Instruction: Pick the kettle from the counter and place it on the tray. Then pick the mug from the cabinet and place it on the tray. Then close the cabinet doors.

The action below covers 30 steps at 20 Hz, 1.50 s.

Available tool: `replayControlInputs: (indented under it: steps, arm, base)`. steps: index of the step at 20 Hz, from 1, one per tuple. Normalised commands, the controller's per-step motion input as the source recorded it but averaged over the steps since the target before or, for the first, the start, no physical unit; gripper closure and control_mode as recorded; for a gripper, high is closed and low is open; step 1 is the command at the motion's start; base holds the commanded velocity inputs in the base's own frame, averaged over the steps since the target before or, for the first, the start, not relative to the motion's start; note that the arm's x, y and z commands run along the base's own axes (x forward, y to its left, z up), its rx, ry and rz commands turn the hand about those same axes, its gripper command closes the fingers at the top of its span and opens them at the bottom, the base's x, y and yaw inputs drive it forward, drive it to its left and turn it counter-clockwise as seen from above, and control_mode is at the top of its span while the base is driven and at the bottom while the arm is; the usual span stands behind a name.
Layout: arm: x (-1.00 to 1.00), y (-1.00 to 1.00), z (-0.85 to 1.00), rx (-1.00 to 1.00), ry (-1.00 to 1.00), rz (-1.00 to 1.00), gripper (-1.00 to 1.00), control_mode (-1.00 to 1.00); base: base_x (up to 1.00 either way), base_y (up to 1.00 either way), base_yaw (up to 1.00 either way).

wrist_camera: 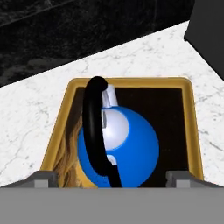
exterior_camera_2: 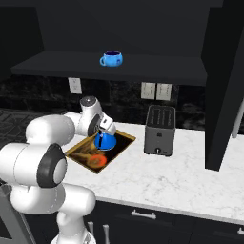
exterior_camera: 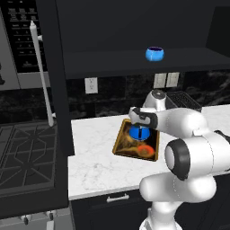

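**Q:** Kettle (wrist_camera: 124,151) first. Where does it sit against your end effector (wrist_camera: 112,177)?

**Me:** In the hand view it lies straight ahead of me at twelve o'clock, right between my two fingertips (wrist_camera: 43,178). Those tips stand well apart, one at nine o'clock of the blue body and one at three o'clock, and neither one touches it. My jaws are spread wide and grip nothing. The thin black handle (wrist_camera: 95,131) arches up over the body, running from about eleven o'clock down to six o'clock in that view.

**Q:** And what is it resting on?

**Me:** It stands upright inside the tray (wrist_camera: 131,82), at the end away from the orange-red patch (exterior_camera: 145,150). In the left base view the patch is at about five o'clock of the kettle; in the right base view it is at about seven o'clock. The tray lies on the white marble surface (exterior_camera_2: 190,167), with its golden rim all around the kettle.

**Q:** Where is the other blue thing?

**Me:** The mug (exterior_camera_2: 111,59) sits on the shelf of the cabinet (exterior_camera_2: 143,64), well apart from me, at roughly twelve o'clock above the tray in the right base view. One of the cabinet doors (exterior_camera: 56,90) stands open, at nine o'clock in the left base view, with its light grey bar handle (exterior_camera: 41,74). A dark toaster (exterior_camera_2: 159,129) stands on the surface at three o'clock of the tray in the right base view.
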Motion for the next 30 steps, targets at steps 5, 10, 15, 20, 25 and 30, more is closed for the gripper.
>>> replayControlInputs:
  steps: [5, 10, 15, 20, 25, 30]
  arm:
    - [-0.91, 0.0, 0.25, 0.0, -0.13, -0.01, -1.0, -1.0]
    - [-0.96, -0.1, 0.71, -0.01, -0.11, 0.06, -1.0, -1.0]
    - [-0.79, -0.08, 1.0, -0.01, 0.07, 0.05, -1.0, -1.0]
    - [-0.48, 0.0, 1.0, -0.1, 0.2, -0.06, -1.0, -1.0]
    - [-0.16, 0.0, 1.0, -0.13, 0.19, -0.1, -1.0, -1.0]
    - [0.02, 0.03, 0.28, -0.06, 0.13, -0.02, -1.0, -1.0]
  base:
    - [0.0, 0.0, 0.0]
    - [0.0, 0.0, 0.0]
    - [0.0, 0.0, 0.0]
    - [0.0, 0.0, 0.0]
    - [0.0, 0.0, 0.0]
    - [0.0, 0.0, 0.0]
